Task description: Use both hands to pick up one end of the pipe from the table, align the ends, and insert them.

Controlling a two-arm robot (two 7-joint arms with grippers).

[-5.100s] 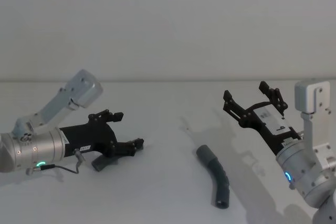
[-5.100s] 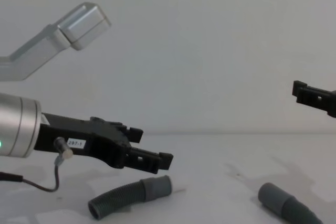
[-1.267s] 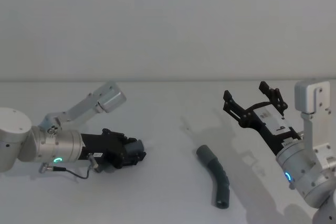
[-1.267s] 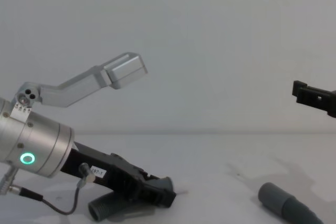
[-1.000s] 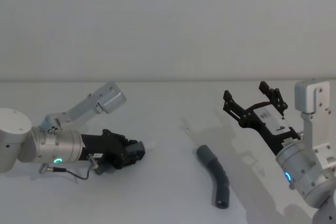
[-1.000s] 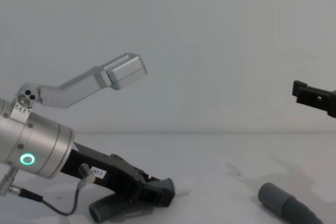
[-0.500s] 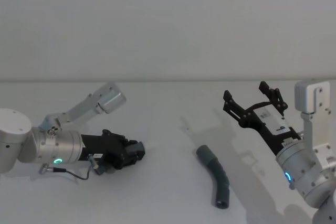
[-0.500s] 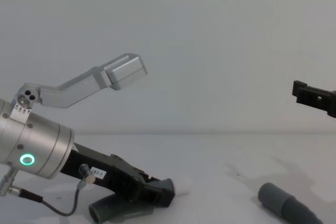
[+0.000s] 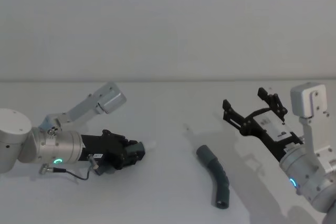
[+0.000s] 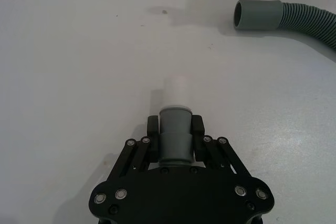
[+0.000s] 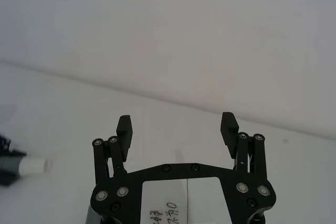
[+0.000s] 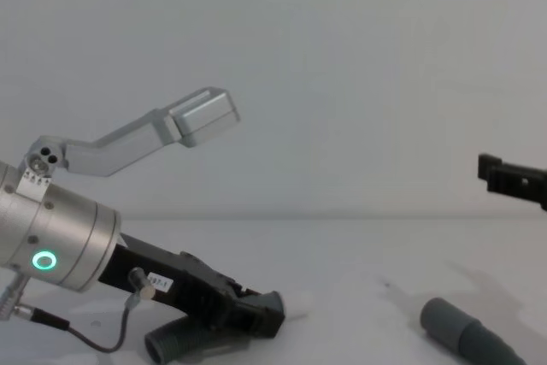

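Pipe (image 9: pixel 219 179) length with the plain cuff (image 9: pixel 205 154) lies free on the table (image 9: pixel 168 198), centre-right. The other length is at left, its white-tipped cuff (image 10: pixel 176 116) clamped in the left tool (image 9: pixel 135 150), low over the table. Right tool (image 11: pixel 177 120) hovers at right, raised, fingers apart. It should come down square over the plain cuff and grip the smooth part behind the mouth, leaving the opening clear for the white tip.

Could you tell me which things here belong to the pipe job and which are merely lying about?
Job: left gripper, shut on the white-tipped end; right gripper, open above the table; grey end, lying on the table.
Not part of it: cable at the left wrist; back wall.
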